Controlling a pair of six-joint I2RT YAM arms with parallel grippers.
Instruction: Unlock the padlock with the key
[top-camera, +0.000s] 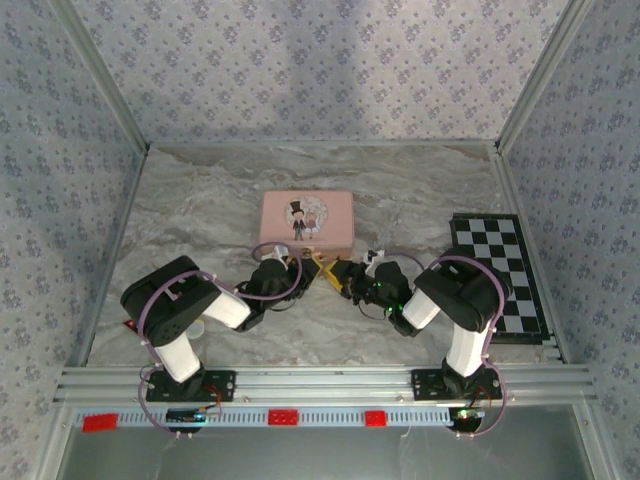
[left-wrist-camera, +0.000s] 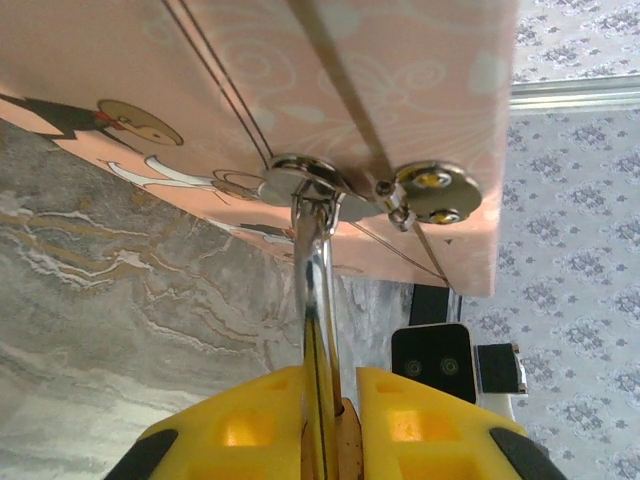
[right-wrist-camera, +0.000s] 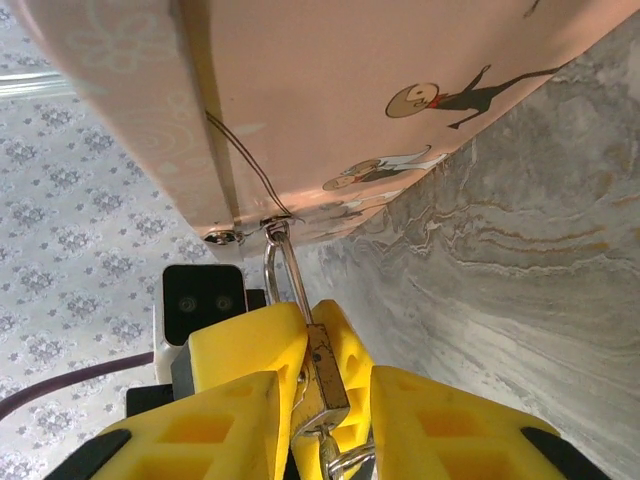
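Marbled tabletop (top-camera: 200, 200): the padlock (right-wrist-camera: 327, 378) hangs from the pink tin (top-camera: 306, 218)'s clasp (left-wrist-camera: 300, 185), left end effector (left-wrist-camera: 335, 400) clamping it, right end effector (right-wrist-camera: 326, 420) slightly parted around the key (right-wrist-camera: 338, 462). Next, I reckon: pinch, twist.

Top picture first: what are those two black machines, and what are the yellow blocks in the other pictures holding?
They are robot arms, a left arm and a right arm, bolted at the near edge of the table, seen by a camera above and behind them. The other pictures come from a camera on each wrist; the yellow blocks are the tools' fingers. On the table lie a pink tin and a checkered board. A small padlock is hooked to the tin's clasp. The left tool is shut on it. The right tool sits at the lock's lower end, fingers slightly apart; a silvery bit there may be the key, too small to be sure.
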